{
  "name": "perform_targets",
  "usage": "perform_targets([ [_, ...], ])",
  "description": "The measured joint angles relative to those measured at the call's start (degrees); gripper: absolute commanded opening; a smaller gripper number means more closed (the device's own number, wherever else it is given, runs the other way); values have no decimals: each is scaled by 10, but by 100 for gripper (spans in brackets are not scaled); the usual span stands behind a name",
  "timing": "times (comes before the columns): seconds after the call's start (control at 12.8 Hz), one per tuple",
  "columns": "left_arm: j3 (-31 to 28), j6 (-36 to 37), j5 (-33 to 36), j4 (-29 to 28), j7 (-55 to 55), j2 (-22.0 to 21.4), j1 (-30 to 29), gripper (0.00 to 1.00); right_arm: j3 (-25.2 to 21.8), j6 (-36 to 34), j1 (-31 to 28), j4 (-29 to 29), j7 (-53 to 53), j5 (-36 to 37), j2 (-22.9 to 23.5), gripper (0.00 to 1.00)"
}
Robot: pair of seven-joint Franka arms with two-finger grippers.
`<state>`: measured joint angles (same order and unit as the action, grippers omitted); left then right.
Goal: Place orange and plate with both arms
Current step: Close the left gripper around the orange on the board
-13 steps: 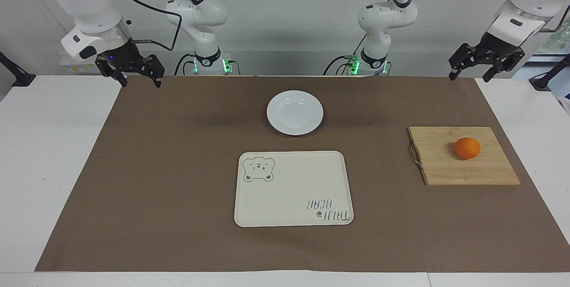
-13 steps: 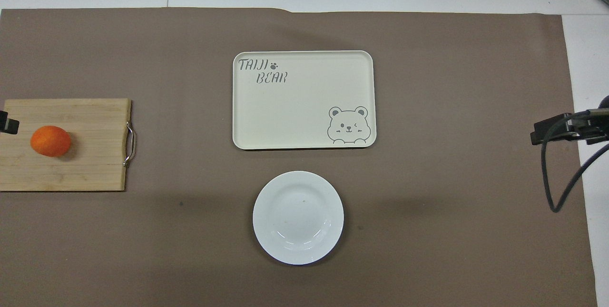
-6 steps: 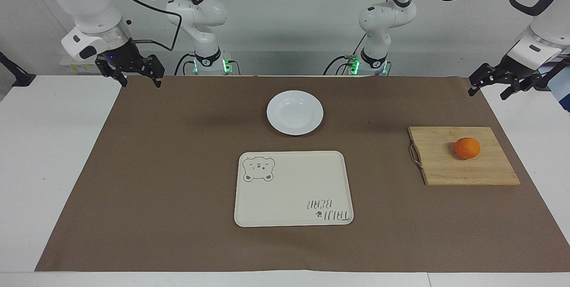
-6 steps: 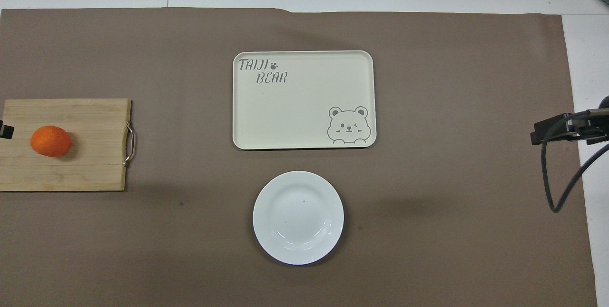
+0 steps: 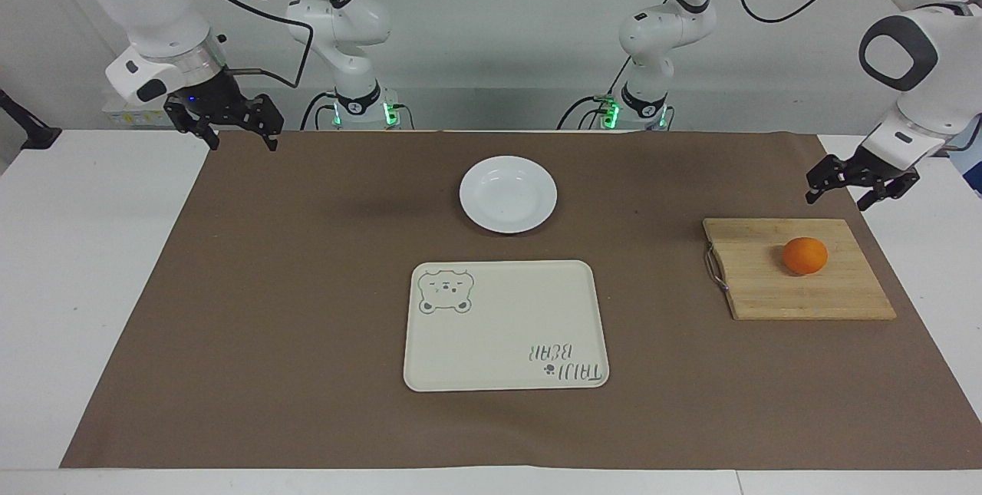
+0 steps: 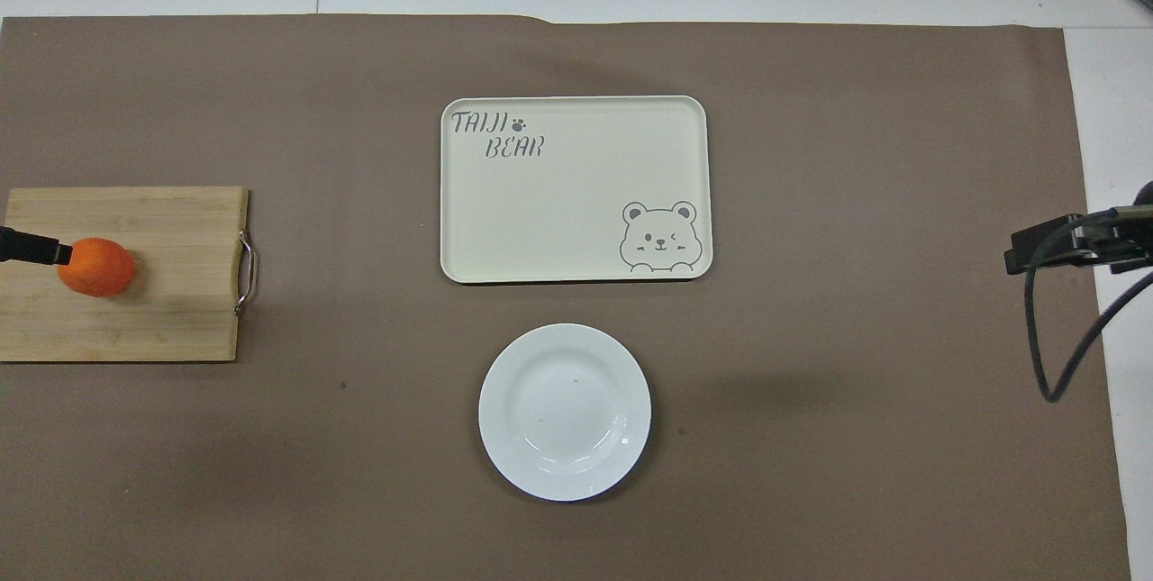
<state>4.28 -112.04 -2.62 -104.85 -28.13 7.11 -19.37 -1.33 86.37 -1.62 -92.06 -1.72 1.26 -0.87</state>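
Note:
The orange lies on a wooden cutting board at the left arm's end of the table; it also shows in the overhead view. The white plate lies empty on the brown mat at mid-table, close to the robots; it shows in the overhead view too. My left gripper is open and empty, raised over the mat's edge by the board, apart from the orange. One of its fingertips shows beside the orange from above. My right gripper is open and empty, waiting over the mat's edge at the right arm's end.
A cream rectangular tray with a bear print lies empty, farther from the robots than the plate. The board has a metal handle on the side toward the tray. The brown mat covers most of the white table.
My left gripper has come down and swung toward the cutting board, and its tip now shows beside the orange from above. The right arm, orange, plate and tray have not moved.

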Motion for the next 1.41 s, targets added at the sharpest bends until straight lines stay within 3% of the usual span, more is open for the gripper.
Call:
perform_targets([
  [0.63,0,-107,0,-70,-2,33,-18,100,0,0,0,0,0,0,0,100],
  [1.41,1,-171,-31,-74,6,82,-23,100,0,0,0,0,0,0,0,100],
])
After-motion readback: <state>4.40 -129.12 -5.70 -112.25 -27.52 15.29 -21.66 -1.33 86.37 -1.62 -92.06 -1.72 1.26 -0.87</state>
